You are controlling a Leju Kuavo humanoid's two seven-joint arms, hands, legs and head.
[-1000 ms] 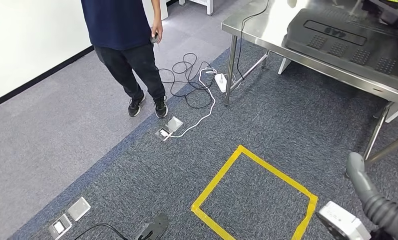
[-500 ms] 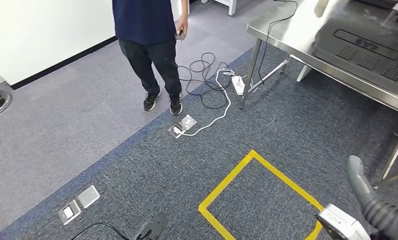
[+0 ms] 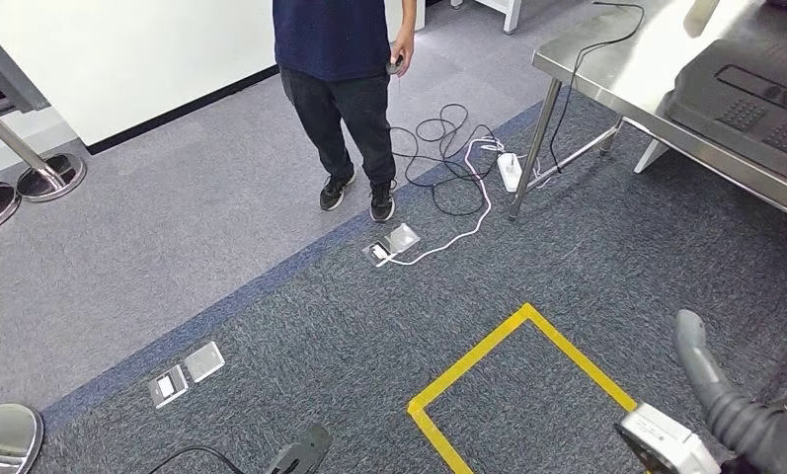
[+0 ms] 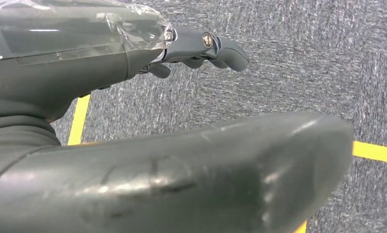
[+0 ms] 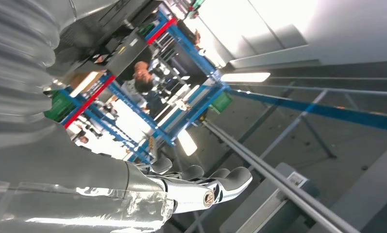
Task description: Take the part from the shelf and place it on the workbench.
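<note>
The yellow tape square [image 3: 524,390] on the carpet is the best landmark here: it looks like a marked standing spot, laid just short of the steel worktop [image 3: 656,84] so that a robot standing in it could reach the surface. Beyond the square a person [image 3: 345,74] stands at the edge of the lighter floor, holding a small dark object, probably watching over the run. Between the person and the worktop's leg, loose cables and a white power strip [image 3: 511,170] lie on the carpet, with an open floor socket [image 3: 392,245] nearer the square. On the worktop rests a large dark moulded tray [image 3: 749,94]; I cannot tell whether it is the part, and the shelf itself is not clearly seen from the head. The left hand [image 4: 201,46] hangs over the carpet beside the tape, its fingers loosely extended and holding nothing. The right hand [image 5: 196,187] is likewise empty, fingers stretched out and slightly apart, with blue shelving [image 5: 147,92] in the background. Both arms seem carried idle because the robot is in transit.
</note>
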